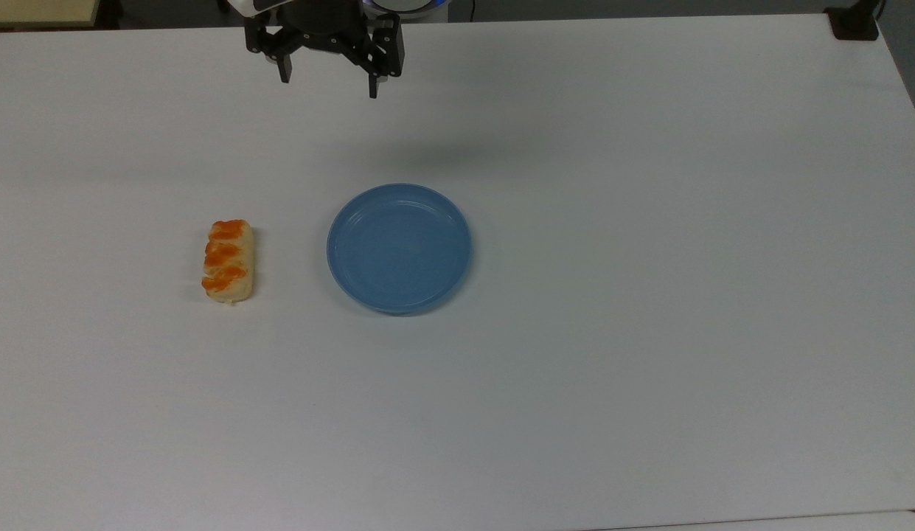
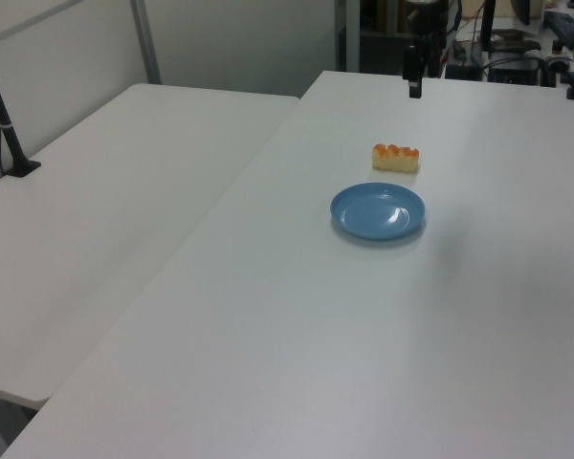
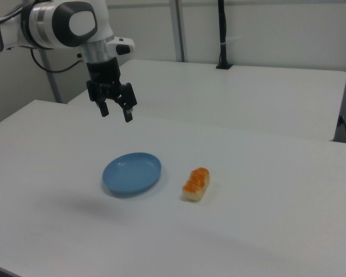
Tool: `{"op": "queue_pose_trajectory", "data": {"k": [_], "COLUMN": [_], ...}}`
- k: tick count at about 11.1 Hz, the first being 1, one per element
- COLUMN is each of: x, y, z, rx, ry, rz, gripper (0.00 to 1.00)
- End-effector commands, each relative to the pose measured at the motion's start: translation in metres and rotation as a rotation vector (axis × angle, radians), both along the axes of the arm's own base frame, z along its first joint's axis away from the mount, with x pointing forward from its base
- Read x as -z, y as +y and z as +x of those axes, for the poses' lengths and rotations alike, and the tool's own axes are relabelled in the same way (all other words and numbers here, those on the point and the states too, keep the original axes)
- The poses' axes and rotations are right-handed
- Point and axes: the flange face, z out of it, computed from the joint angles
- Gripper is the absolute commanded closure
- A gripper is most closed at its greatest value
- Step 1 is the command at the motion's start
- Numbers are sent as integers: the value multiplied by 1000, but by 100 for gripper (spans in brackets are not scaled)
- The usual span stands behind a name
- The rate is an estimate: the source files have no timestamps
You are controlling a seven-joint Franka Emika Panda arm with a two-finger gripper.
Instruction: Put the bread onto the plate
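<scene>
The bread [image 1: 228, 260], a pale-yellow roll with three orange bumps, lies on the white table to the left of the plate in the top view. It also shows as bread [image 2: 395, 157] and bread [image 3: 196, 184]. The light-blue plate [image 1: 399, 248] sits empty near the table's middle, also plate [image 2: 377, 211] and plate [image 3: 131, 173]. My gripper [image 1: 329, 85] hangs open high above the table's far edge, well away from both; it appears as gripper [image 3: 116, 113] above and behind the plate, and as gripper [image 2: 414, 84].
A second white table [image 2: 105, 220] adjoins this one on the left view's left, with a black post [image 2: 5, 120] standing on it. A black clamp [image 1: 855, 22] sits at the top view's upper right corner. Wide bare tabletop [image 1: 649, 295] surrounds the plate and bread.
</scene>
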Motion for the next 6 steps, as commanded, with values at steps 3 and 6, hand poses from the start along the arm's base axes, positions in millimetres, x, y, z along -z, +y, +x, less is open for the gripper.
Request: {"op": "queue_pose_trajectory", "data": {"k": [3,6], "x": [-6,-8], "y": [2,4], "z": [-11,-11], "rx": [-27,-29], "ry": [1,-1], "rz": [39,39], "gripper": [0,0]}}
